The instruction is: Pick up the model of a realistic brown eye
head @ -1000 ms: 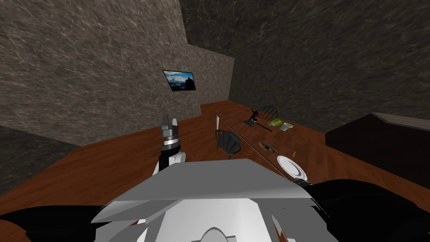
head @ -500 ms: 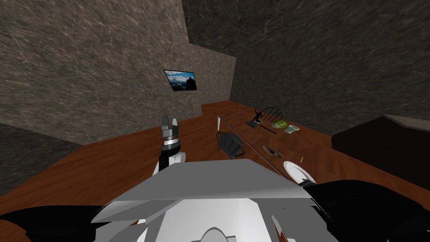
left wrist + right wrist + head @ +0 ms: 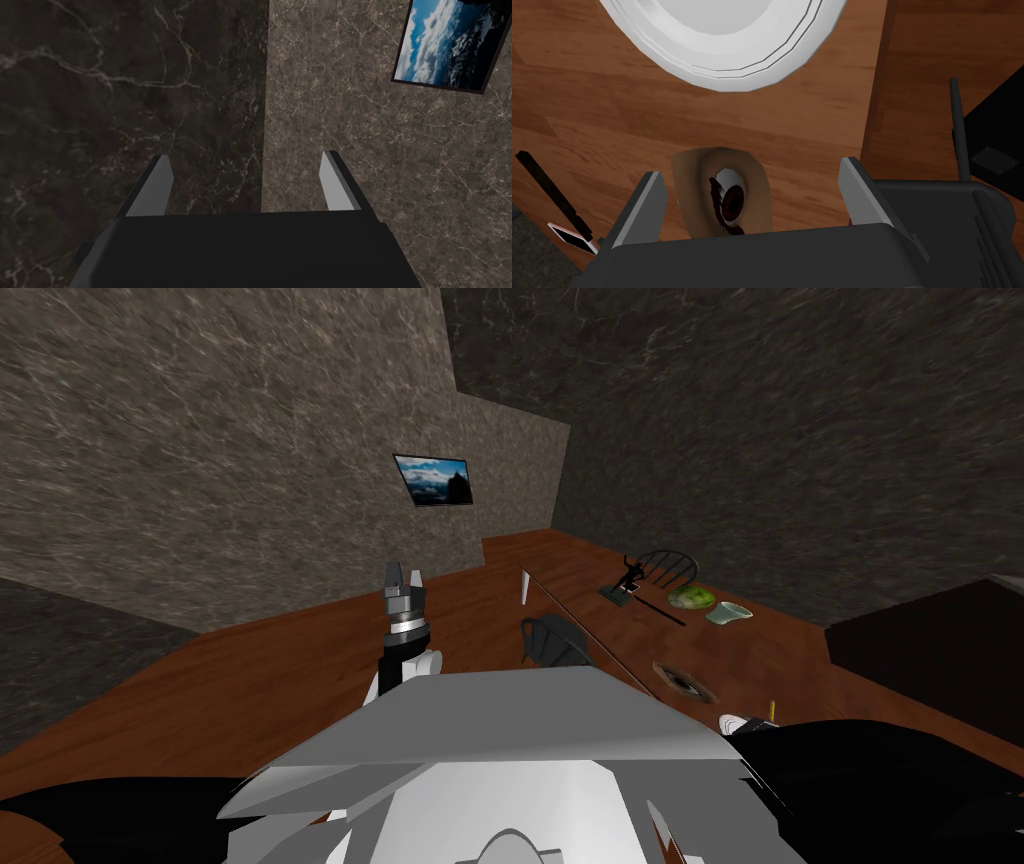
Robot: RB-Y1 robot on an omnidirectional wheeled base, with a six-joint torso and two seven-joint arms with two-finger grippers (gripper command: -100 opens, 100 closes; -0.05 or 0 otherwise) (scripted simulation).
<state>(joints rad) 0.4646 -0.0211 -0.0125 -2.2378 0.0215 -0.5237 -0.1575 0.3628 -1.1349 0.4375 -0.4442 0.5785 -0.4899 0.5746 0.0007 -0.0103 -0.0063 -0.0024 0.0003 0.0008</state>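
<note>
Count on the wood table (image 3: 612, 125): 1 eye model (image 3: 722, 197), 1 white plate (image 3: 722, 50), 1 pale cup (image 3: 730, 612), 1 green lump (image 3: 690, 597), 1 black figurine (image 3: 628, 578), 1 black rod (image 3: 655, 606). There are 2 dark chairs: near chair (image 3: 555, 638), far chair (image 3: 668, 563). The eye model lies flat, iris up, near the plate but apart from it. Its long axis (corner to corner) runs parallel w/ the right gripper's (image 3: 752, 167) fingers, twd the plate. R fingers stand wide, one each side of the model, which sits closer to one finger than the other. Left gripper (image 3: 405, 578) is over the floor, left of the table, fingers wide, nothing btwn them.
</note>
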